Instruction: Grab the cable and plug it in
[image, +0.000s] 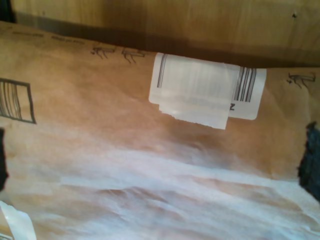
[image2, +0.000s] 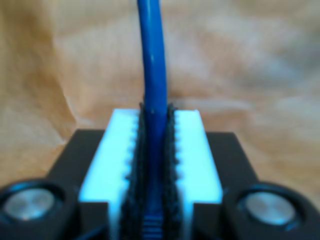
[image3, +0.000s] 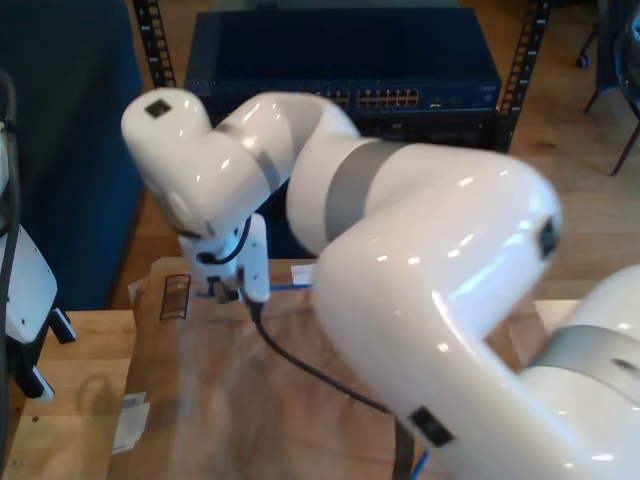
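my second gripper (image2: 154, 165): squeezed tight on the cable (image2: 152, 65) | cable: blue, thin, bendy, light; sticks out over the brown paper (image2: 260, 70); best held close to its plug | my first gripper: open | plugging in not done yet

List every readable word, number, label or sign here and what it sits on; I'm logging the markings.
White label on the brown paper: barcode bars, and one dark character at its edge, cut off and unreadable.
Paper's top edge: small dark printed marks, too blurred to read.
Barcode box printed on the paper: bars, no legible digits.
Network switch, exterior view: ports, no readable text.
Nothing legible anywhere.
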